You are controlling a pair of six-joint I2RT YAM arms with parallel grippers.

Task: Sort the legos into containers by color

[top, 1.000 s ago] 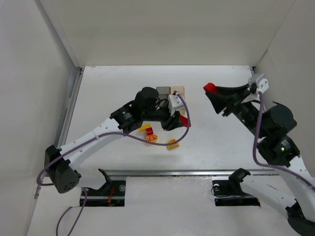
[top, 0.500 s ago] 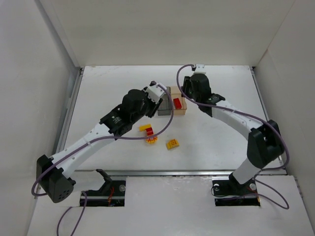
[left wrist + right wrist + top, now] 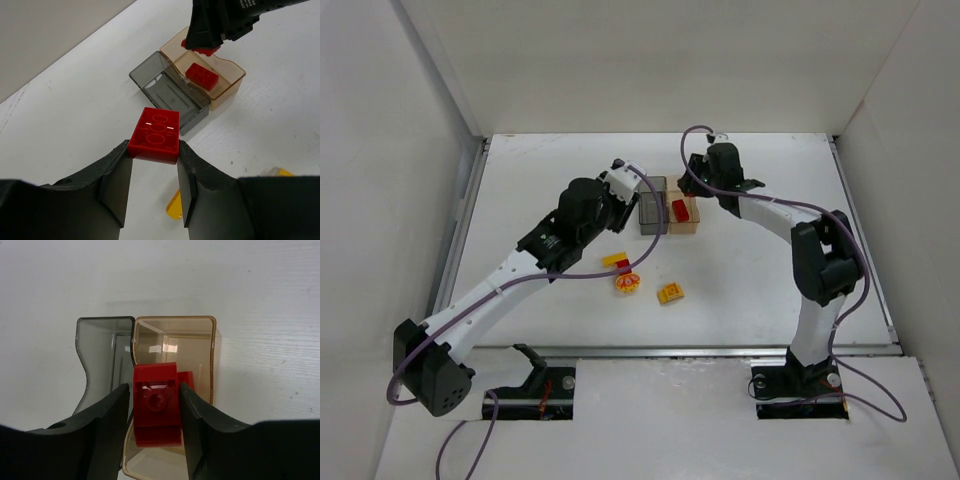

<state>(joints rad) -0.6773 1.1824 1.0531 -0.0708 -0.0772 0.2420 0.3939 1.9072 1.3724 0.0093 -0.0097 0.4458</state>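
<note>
The joined containers stand at mid table: a smoky grey bin (image 3: 651,204) and a pale orange bin (image 3: 684,222). A red lego (image 3: 678,209) lies in the orange bin (image 3: 227,82). My left gripper (image 3: 154,147) is shut on a flat red brick (image 3: 156,132), held above the table just left of the grey bin (image 3: 170,95). My right gripper (image 3: 155,390) is shut on a small red piece (image 3: 156,405) over the orange bin (image 3: 175,335). The grey bin (image 3: 102,347) looks empty.
A yellow lego (image 3: 614,260), a round yellow and red piece (image 3: 627,283) and another yellow lego (image 3: 670,293) lie on the table in front of the bins. White walls enclose the table on three sides.
My right arm swung in from the right with its red piece to above the orange bin. My left gripper moved from beside the yellow legos toward the grey bin. A red lego now lies in the orange bin.
</note>
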